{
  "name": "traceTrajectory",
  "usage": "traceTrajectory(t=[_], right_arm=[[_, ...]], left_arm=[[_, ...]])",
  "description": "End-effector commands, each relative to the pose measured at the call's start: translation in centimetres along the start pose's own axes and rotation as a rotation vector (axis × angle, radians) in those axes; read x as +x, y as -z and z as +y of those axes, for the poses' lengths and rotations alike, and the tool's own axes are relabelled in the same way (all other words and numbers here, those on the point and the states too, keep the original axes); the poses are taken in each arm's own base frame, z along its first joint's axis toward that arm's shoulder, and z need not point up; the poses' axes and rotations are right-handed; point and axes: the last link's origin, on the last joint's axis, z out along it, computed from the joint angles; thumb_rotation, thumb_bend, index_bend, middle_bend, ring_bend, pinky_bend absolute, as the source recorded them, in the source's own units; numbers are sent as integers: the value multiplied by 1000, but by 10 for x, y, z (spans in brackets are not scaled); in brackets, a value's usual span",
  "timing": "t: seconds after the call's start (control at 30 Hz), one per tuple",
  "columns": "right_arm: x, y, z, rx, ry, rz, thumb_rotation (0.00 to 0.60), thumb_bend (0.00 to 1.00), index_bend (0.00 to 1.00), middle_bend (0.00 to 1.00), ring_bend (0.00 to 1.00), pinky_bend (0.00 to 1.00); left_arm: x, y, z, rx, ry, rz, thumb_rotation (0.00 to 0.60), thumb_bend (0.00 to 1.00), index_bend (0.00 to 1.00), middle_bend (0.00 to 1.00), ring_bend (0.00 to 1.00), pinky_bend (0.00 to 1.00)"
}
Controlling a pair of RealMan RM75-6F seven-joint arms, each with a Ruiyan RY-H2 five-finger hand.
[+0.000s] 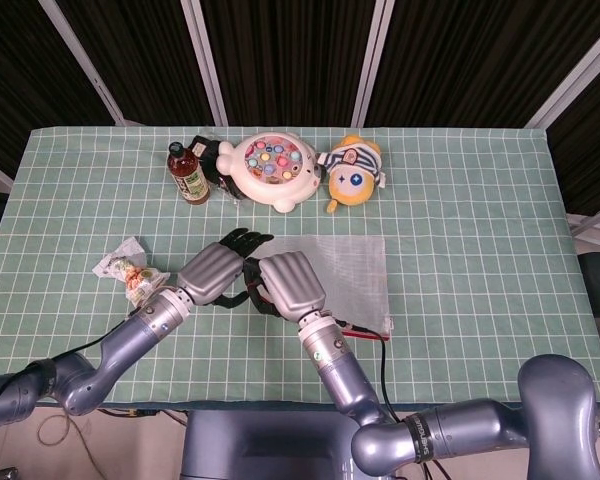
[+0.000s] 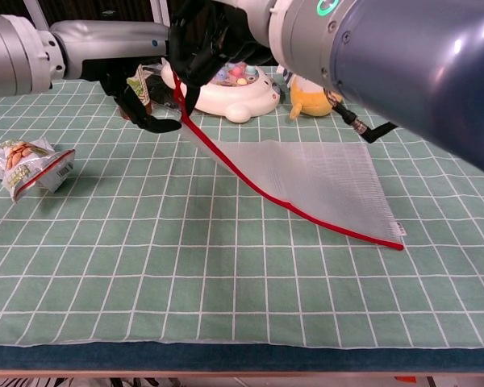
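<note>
A clear mesh bag (image 1: 345, 270) with a red zipper edge lies in the middle of the green checked table (image 1: 480, 220). My right hand (image 1: 288, 283) grips its left corner. In the chest view that corner hangs lifted off the cloth under my right hand (image 2: 198, 48), while the rest of the bag (image 2: 323, 173) lies flat. My left hand (image 1: 218, 270) hovers just left of the lifted corner with its fingers apart and holds nothing. In the chest view my left hand (image 2: 141, 101) stands in front of the bottle.
A snack packet (image 1: 125, 268) lies at the left, also in the chest view (image 2: 28, 165). At the back stand a brown bottle (image 1: 187, 172), a white fishing toy (image 1: 275, 168) and a yellow plush (image 1: 352, 172). A black cable (image 1: 365, 330) hangs from my right arm above the bag.
</note>
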Motion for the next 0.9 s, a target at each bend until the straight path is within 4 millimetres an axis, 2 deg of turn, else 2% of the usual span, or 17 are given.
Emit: traceTrajectory(t=[0.03,0.37,0.7,0.9], right_arm=[[0,0,-1,1,-2,-1,600,606,629,1000,1000,977],[0,0,-2,4,-2,1,600,606,629,1000,1000,977],[1,2,-1,2,0,1,600,607,628,1000,1000,977],[2,3,-2,8,-3,0,600,607,628,1000,1000,977]], left_arm=[[-1,0,1,-1,4,-1,600,344,549,45,0,0],[-5,0,3,-3,19,-5,600,346,553,49,0,0],[-8,0,6,-9,37,-3,600,414,570,61,0,0],[-4,-1,6,-2,47,36,600,422,582,71,0,0]])
